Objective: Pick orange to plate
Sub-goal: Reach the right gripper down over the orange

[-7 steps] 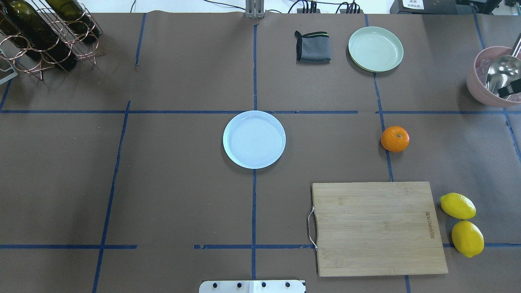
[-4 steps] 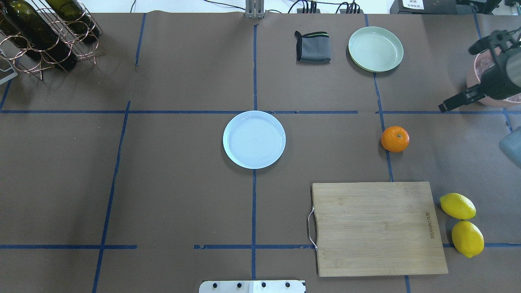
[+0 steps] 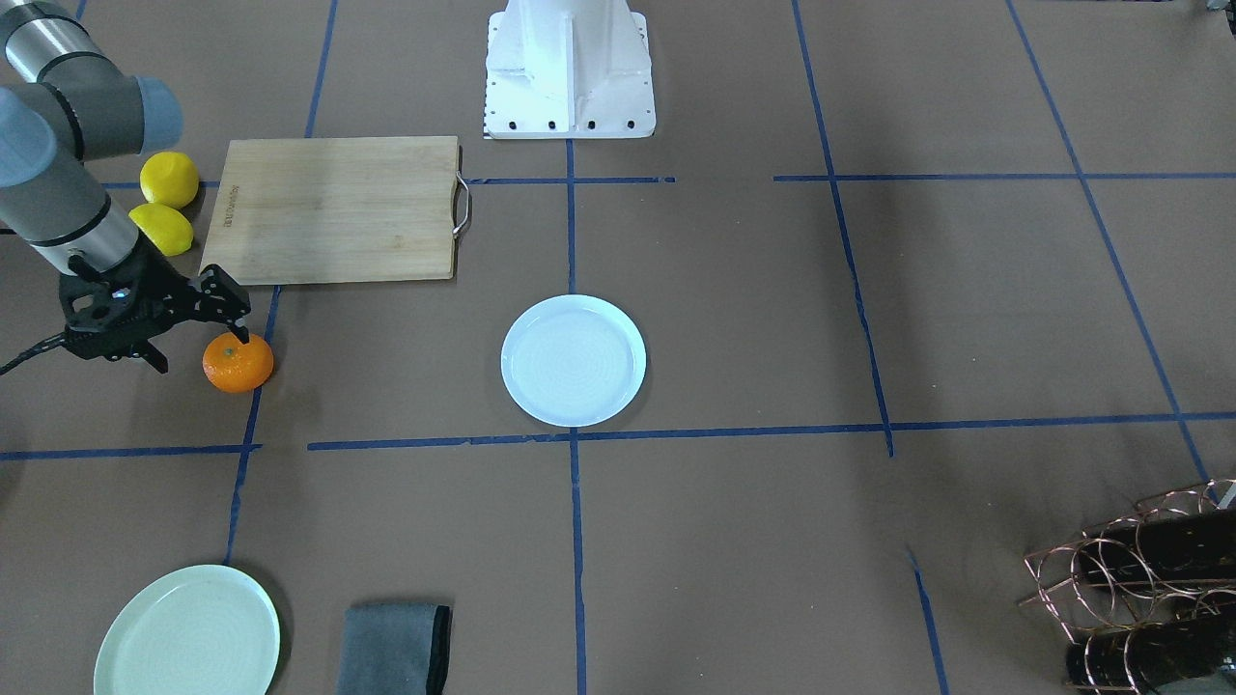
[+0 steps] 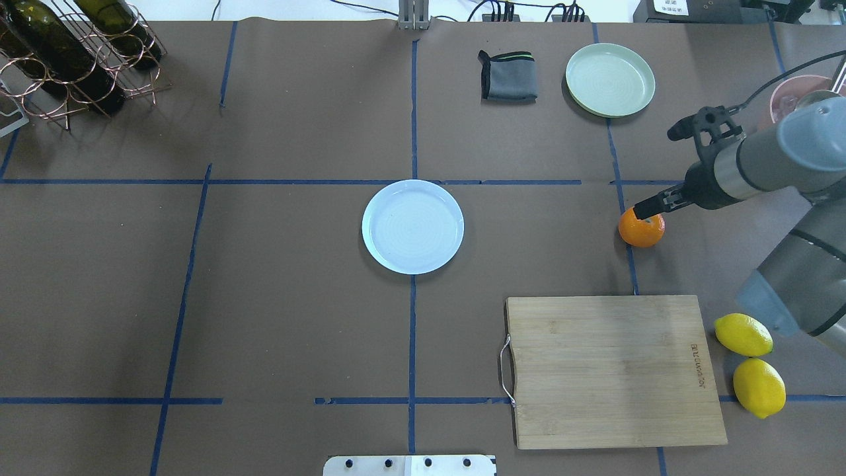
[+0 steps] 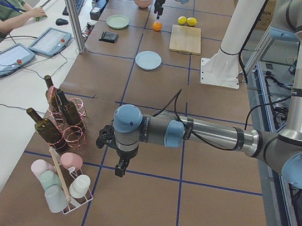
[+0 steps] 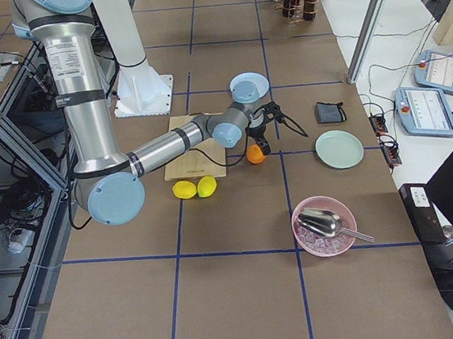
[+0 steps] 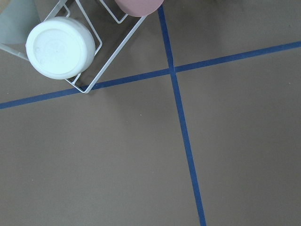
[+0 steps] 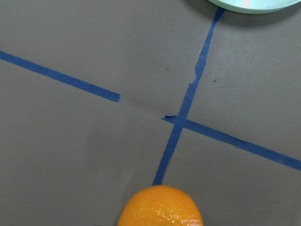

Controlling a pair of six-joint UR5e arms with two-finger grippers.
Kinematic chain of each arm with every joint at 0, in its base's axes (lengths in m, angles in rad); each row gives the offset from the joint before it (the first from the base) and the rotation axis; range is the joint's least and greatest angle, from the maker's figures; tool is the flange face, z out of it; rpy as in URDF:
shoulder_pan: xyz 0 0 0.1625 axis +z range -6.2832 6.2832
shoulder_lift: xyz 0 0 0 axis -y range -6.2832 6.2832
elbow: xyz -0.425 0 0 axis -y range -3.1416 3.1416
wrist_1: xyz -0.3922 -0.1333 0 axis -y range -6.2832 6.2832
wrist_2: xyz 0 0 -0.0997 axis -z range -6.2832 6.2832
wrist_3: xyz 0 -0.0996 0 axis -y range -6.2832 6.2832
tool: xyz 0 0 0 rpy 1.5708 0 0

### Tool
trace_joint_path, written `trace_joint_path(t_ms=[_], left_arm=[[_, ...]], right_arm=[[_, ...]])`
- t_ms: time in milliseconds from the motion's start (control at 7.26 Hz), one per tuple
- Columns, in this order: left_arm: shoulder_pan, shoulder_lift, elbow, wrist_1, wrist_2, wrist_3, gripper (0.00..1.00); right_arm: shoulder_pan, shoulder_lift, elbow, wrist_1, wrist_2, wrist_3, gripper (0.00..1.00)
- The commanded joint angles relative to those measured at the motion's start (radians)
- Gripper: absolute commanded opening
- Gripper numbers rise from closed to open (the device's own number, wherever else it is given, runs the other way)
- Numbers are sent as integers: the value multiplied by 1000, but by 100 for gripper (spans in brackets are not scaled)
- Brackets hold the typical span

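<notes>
- Logging the right claw [image 4: 654,173]: released, its two fingers spread wide. It hangs at the orange [image 4: 642,228], angled in from the robot's right.
- In the overhead view one fingertip [image 4: 642,211] overlaps the top edge of the fruit. The front-facing view puts that tip right at the crown. I cannot tell whether it is touching the skin or just above it. The other finger is well off the fruit, on the far side.
- The orange sits on the surface [image 4: 297,317], on a blue tape line [image 4: 631,271]. It lies between the mint-green plate [image 4: 610,79] and the cutting board [image 4: 615,370], touching neither.
- My right wrist camera catches only the upper part of the fruit at the bottom edge, with a tape crossing beyond it.
- The plate [image 4: 413,227] is pale blue-white, flat on the surface near the centre, with nothing on it. It is well apart from the orange, towards the robot's left.
- The left claw [image 5: 117,161] shows only in the left side view, hanging high over the surface at the left end. I cannot tell whether it is released or clenched.
- My left wrist camera looks straight down on a tape crossing, with the corner of a wire rack [image 7: 84,87] holding an upturned white cup [image 7: 60,48].
- Two lemons [image 4: 743,334] lie just beside the board's right edge, one touching the other. A folded grey cloth [image 4: 509,76] lies near the mint-green plate.
</notes>
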Motion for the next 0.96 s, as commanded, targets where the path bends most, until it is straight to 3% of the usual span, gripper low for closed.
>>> trace_joint_path(t_ms=[0,826], left_arm=[[0,-1,-2,-1,0,1,100],[0,-3,-3,-1,0,1,100]], right_arm=[[-50,2,0,7,-72,36,100],[-70,5,-45,-3,-84,20,100]])
